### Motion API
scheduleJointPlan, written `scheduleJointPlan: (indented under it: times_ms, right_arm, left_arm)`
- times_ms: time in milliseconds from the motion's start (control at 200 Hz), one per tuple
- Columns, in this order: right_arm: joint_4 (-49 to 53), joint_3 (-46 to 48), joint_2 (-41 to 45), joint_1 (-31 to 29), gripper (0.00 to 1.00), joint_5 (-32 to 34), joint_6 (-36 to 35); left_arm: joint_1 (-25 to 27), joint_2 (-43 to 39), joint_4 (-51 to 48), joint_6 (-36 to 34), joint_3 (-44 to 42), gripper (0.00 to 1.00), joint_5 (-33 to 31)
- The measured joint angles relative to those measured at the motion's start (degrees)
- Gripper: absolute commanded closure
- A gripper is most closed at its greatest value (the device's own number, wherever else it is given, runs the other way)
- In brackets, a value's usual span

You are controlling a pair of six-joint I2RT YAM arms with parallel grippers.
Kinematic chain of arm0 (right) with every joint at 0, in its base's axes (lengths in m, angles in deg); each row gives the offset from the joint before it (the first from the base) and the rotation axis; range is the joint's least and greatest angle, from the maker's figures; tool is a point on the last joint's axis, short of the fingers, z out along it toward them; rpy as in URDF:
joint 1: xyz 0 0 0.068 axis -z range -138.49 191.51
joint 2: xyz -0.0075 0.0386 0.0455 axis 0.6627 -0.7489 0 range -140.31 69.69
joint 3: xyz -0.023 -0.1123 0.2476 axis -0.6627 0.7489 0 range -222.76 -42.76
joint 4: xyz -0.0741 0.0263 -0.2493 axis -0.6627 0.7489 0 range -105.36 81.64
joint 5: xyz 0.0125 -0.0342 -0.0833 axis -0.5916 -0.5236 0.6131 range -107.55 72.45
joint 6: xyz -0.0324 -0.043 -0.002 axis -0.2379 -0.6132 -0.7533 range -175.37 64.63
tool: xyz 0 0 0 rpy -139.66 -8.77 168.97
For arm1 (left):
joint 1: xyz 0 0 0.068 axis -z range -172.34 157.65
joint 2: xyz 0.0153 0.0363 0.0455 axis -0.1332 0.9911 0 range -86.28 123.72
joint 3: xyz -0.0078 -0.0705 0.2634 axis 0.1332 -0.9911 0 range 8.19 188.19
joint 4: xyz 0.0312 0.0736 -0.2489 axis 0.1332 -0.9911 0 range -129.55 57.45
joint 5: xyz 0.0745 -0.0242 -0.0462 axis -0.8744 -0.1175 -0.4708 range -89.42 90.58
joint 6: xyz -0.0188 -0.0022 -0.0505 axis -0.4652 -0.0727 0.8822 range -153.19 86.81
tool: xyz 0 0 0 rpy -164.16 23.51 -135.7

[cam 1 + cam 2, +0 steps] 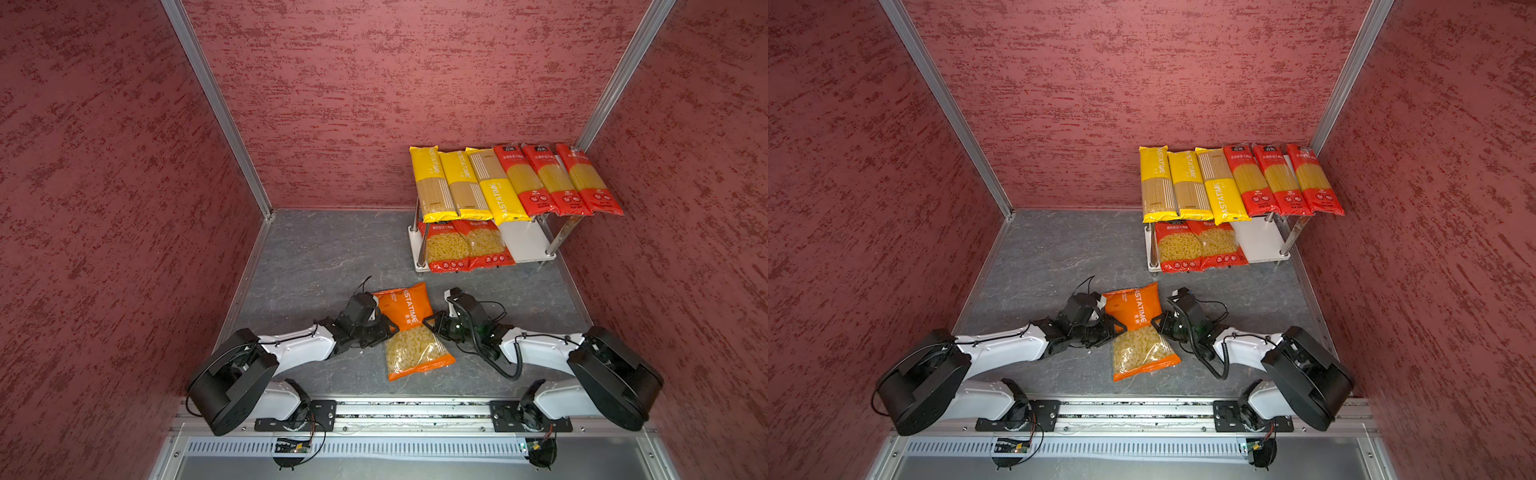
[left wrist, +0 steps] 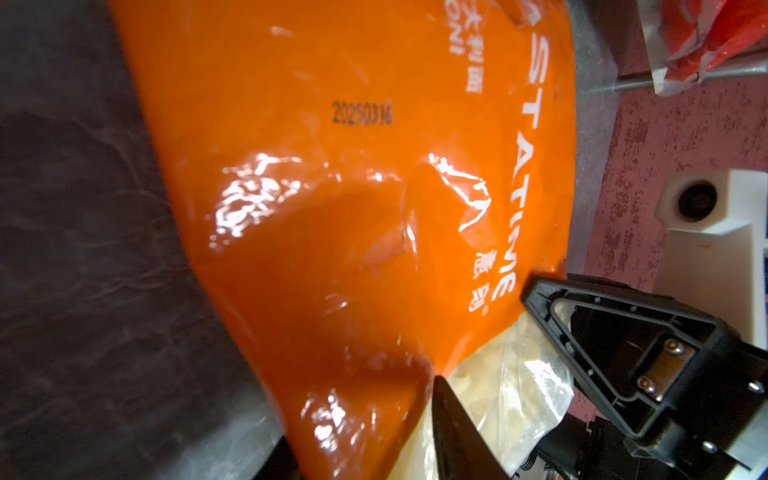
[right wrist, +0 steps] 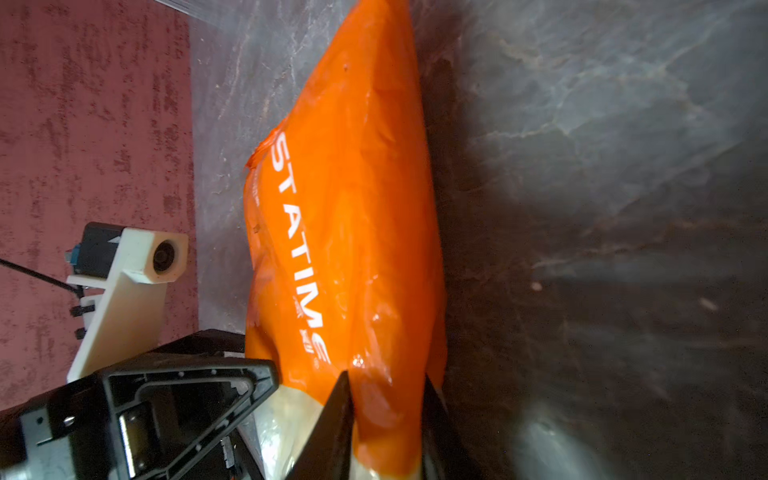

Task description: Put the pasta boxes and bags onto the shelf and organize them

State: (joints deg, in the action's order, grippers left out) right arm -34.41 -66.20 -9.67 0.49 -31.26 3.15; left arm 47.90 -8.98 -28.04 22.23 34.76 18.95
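Eight of the nine packs are already on the shelf, so the task looks nearly done.

In both top views, three yellow spaghetti packs and three red spaghetti packs lie side by side across the upper board. They are sorted by colour and overhang its front edge. Two wide red short-pasta packs sit next to each other on the lower board, towards the left of these views. The rest of that board is bare. The one pack left is the orange pack, which lies on the table near the front, well apart from the shelf. The left pincer meets one long edge of it and the right pincer the opposite edge.

In the left wrist view, the orange pack fills the frame, crumpled. One finger of the left pincer shows plainly, lying on the film where orange meets clear. The other is mostly hidden, so I cannot tell whether this pincer has a hold.

In the right wrist view, the right pincer stands narrow, its two fingers pinching a fold of the orange pack between them.

By my judgement, what is left is to lift this last pack and set it on the bare part of the lower board, beside the red short-pasta packs.
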Motion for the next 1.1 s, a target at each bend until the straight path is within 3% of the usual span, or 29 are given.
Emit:
scheduleJointPlan:
  times_ms: [296, 596, 1097]
  right_arm:
    - [-2.9, 4.8, 5.9, -1.7, 0.92, -0.1, 4.1]
    - [0.9, 7.0, 15.8, -4.7, 0.99, 2.6, 6.1]
    - [12.5, 7.9, 33.8, -5.3, 1.00, 7.6, 6.4]
  left_arm:
    - [0.6, -4.0, 0.4, -1.0, -1.0, 0.86, 2.6]
    - [3.0, -8.0, -1.0, -1.9, -1.0, 1.00, 3.1]
    - [6.4, -11.8, -3.3, -5.0, 4.8, 1.00, 3.2]
